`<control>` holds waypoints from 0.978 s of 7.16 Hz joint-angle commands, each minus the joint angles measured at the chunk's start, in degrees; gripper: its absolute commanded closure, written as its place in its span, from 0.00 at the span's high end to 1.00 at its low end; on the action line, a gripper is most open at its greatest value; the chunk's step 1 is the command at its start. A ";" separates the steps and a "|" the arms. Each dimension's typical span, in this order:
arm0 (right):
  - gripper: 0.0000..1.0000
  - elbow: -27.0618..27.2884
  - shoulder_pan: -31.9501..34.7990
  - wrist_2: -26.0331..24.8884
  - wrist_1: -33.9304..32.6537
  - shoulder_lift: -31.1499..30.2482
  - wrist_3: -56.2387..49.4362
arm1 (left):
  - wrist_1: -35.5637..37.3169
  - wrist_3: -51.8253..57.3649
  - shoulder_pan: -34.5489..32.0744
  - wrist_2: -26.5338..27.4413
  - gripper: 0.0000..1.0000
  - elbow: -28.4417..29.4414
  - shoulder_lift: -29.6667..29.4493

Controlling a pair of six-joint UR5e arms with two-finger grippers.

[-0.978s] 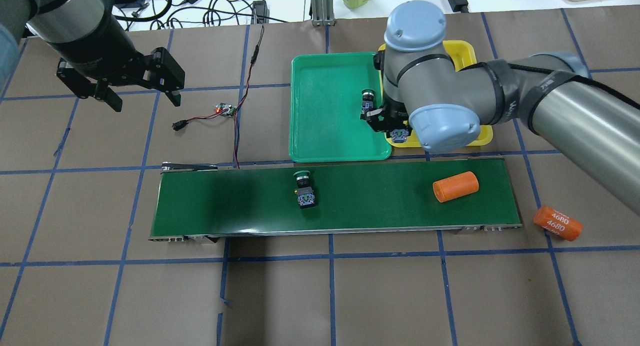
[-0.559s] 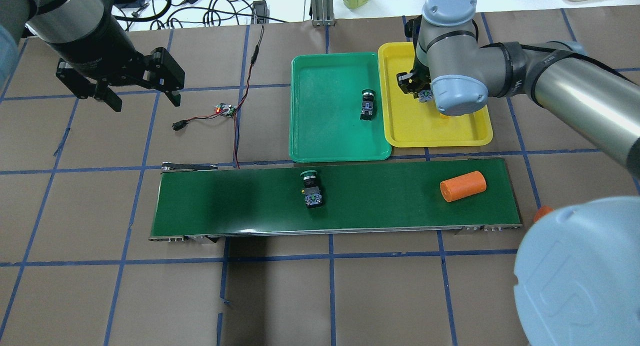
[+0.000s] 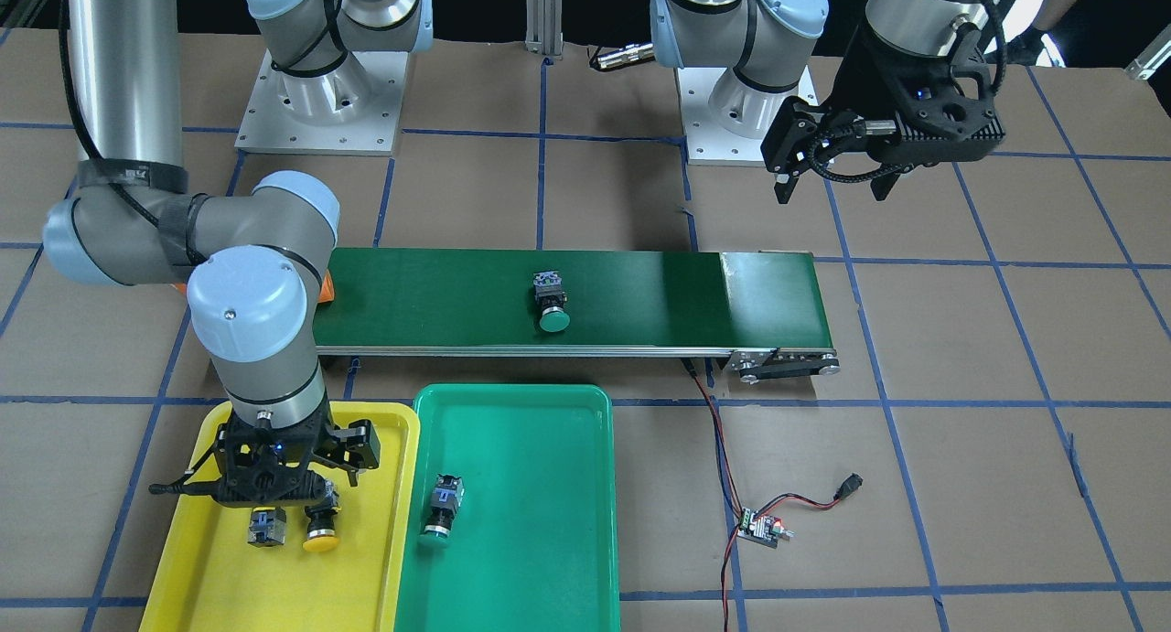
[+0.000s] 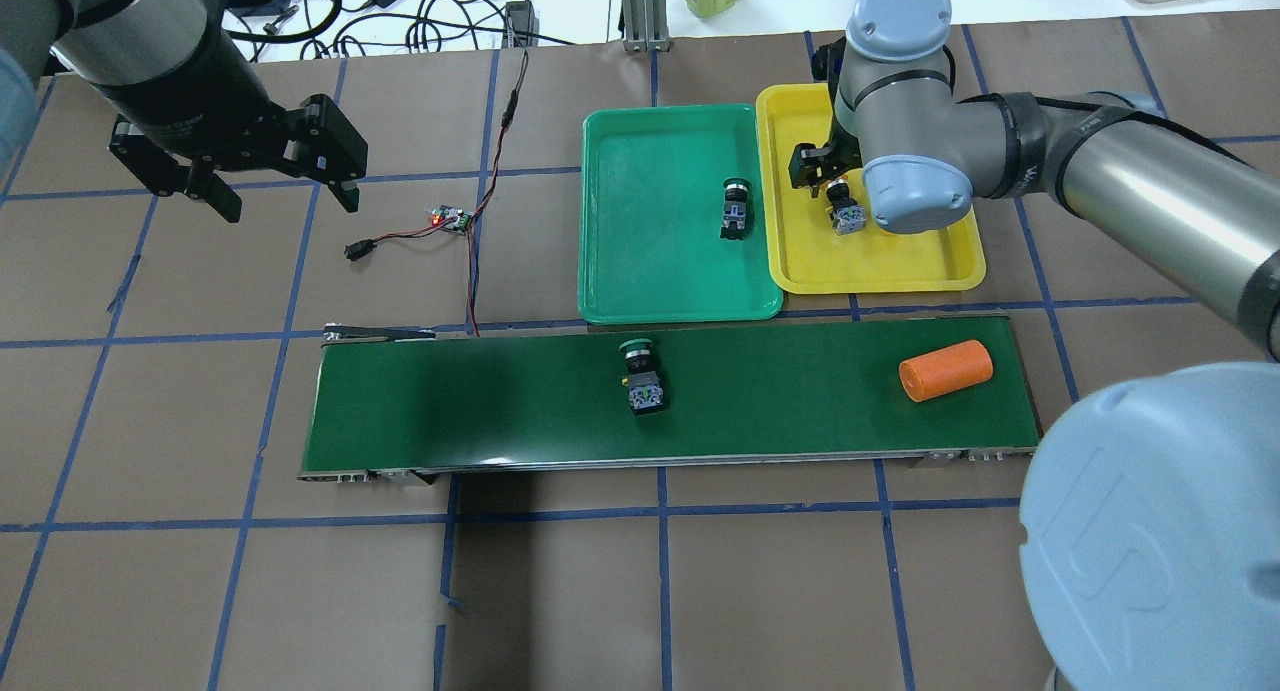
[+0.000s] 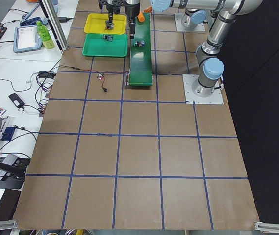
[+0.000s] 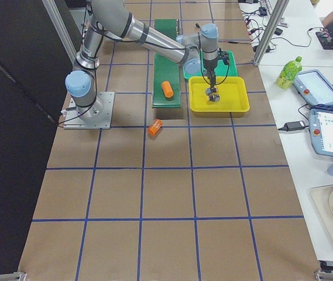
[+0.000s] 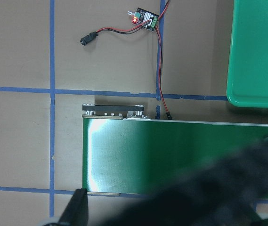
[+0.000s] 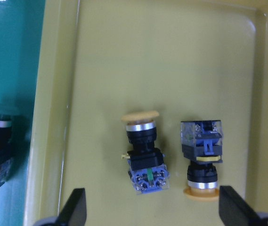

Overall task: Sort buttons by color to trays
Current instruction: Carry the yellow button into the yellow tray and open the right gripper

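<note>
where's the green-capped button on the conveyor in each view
Front-facing: green-capped push-button switch midway along dark green conveyor belt.
Overhead: mid-belt.
Exterior left: mid-belt, tiny.
Exterior right: cannot tell.
Left wrist: right edge, mostly hidden.
Right wrist: not in it.
Shared landmark: the belt.

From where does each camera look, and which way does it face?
Front: across table, faces robot; both arms.
Overhead: behind robot, down on belt, green tray; both arms.
Left side: table's left end, along it; both arms.
Right side: table's right end; right arm over yellow tray.
Left wrist: down on belt's end; left fingers.
Right wrist: down on yellow buttons, shared with front; right fingers.
</note>
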 commanded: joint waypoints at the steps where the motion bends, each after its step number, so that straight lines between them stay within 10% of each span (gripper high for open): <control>1: 1.00 2.57 0.08 0.30 11.08 -11.66 0.60 | -0.35 -0.22 0.00 -0.45 1.00 0.36 0.03; 4: 1.00 3.99 0.96 0.56 32.53 -25.92 7.17 | -0.26 -0.31 0.09 -0.64 1.00 0.10 0.03; 7: 1.00 7.56 2.01 12.76 34.72 -26.59 10.36 | -0.26 -0.31 0.00 -0.64 1.00 0.01 0.12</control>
